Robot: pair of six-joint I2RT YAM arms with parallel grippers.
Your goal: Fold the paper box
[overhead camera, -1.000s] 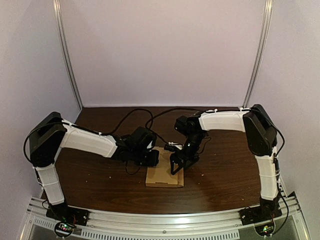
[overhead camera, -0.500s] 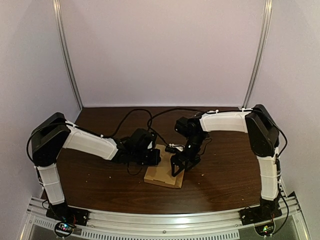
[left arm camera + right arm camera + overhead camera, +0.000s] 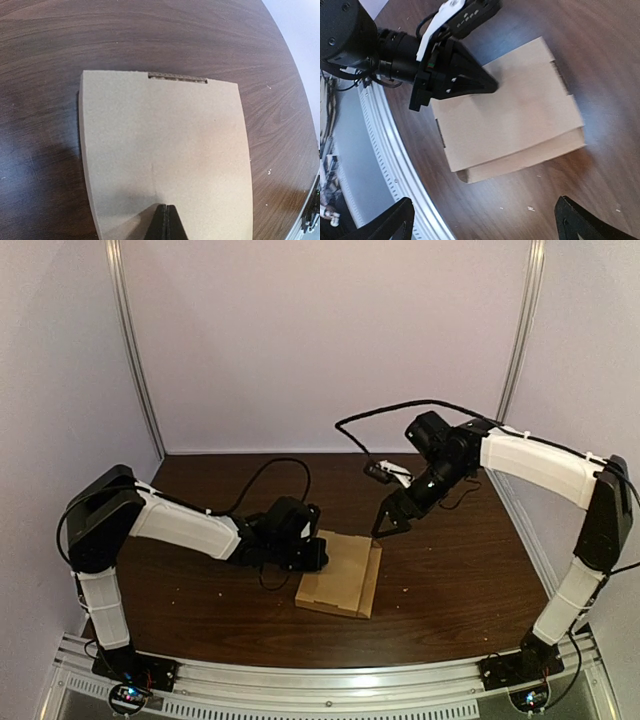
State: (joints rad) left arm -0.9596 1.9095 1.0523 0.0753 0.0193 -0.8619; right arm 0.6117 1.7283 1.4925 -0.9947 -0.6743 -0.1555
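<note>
The paper box lies flat on the dark table, near the middle and a little toward the front edge. Its top panel is laid over a lower layer, whose edge shows along the right side. The top panel bows slightly, so it probably wants to spring open.

That would explain the left gripper, which sits at the left edge of the box. Its fingers are closed together into one point and rest on the panel, apparently pinning it down rather than pinching it. On the opposite edge of the panel a narrow slot is cut.

Farther back and to the right, the right gripper hangs above the table, clear of the cardboard, with its fingers spread wide and nothing between them. From there its wrist camera looks down on the whole box, a fair position for choosing the next flap to press or tuck. The fold seems to be only partly done.
</note>
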